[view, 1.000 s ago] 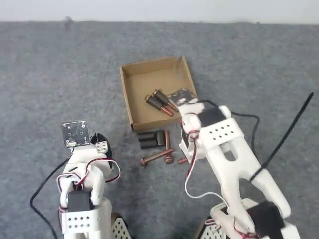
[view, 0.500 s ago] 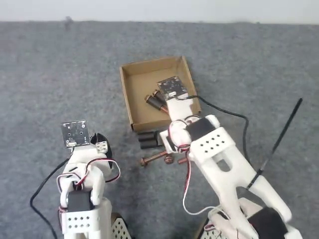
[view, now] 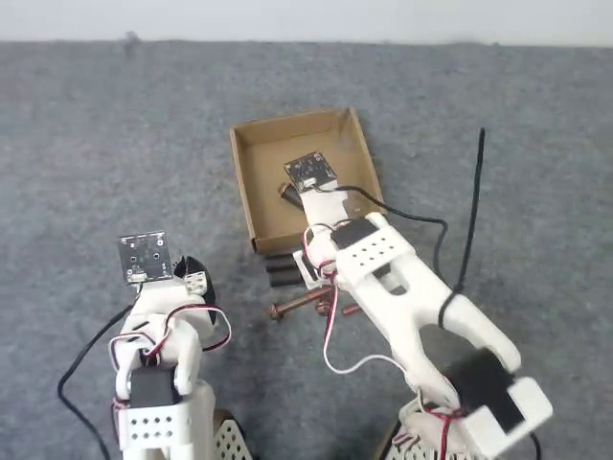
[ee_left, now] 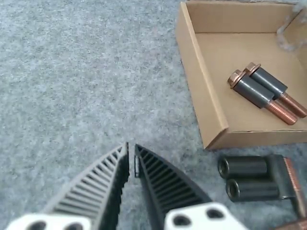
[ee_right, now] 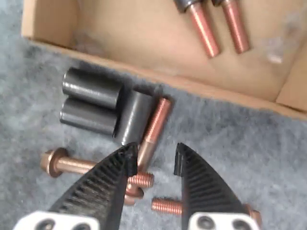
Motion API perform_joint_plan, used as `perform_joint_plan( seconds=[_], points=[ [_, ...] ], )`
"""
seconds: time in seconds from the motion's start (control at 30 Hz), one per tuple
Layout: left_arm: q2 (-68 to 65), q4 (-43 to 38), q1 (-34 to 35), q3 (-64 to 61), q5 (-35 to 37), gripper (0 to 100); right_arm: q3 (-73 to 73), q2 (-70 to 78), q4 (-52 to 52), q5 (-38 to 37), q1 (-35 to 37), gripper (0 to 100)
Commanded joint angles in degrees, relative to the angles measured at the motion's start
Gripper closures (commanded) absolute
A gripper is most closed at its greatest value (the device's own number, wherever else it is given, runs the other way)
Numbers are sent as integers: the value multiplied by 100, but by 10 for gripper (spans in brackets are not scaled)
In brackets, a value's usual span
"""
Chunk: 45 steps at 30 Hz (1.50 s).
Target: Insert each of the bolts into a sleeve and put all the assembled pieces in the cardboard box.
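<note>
Grey carpeted tabletop (view: 115, 125) beneath two arms: the right end effector (ee_right: 153, 160), fingers parted and empty, hangs over a copper bolt (ee_right: 154, 125) lying against a black sleeve (ee_right: 133, 115). Beside that sleeve lie two more sleeves (ee_right: 91, 87), touching each other; loose bolts (ee_right: 67, 164) lie nearer its fingers. Beyond the sleeves stands the cardboard box (ee_right: 120, 38), holding two assembled pieces (ee_left: 254, 91). The left end effector (ee_left: 132, 152), closed on nothing, hovers well clear of the box.

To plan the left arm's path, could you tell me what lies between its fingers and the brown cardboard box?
The left wrist view shows bare grey carpet between the left arm's fingers and the brown cardboard box.
</note>
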State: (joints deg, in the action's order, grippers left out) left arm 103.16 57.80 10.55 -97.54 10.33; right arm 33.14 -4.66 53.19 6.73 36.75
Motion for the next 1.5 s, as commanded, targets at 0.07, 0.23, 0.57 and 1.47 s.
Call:
perform_joint_plan(
  seconds=[0.07, 0.23, 0.57, 1.47],
  points=[
    [105, -9, 35, 101, -53, 981, -607, 330, -22, 62, 356, 879],
    [105, -9, 35, 101, -53, 981, -888, 637, -31, 62, 488, 879],
    [105, -9, 18, 101, -220, 981, -958, 1455, -523, 62, 435, 880],
    [105, 0, 35, 101, -237, 981, -1073, 1842, -154, 26, 444, 836]
  ],
)
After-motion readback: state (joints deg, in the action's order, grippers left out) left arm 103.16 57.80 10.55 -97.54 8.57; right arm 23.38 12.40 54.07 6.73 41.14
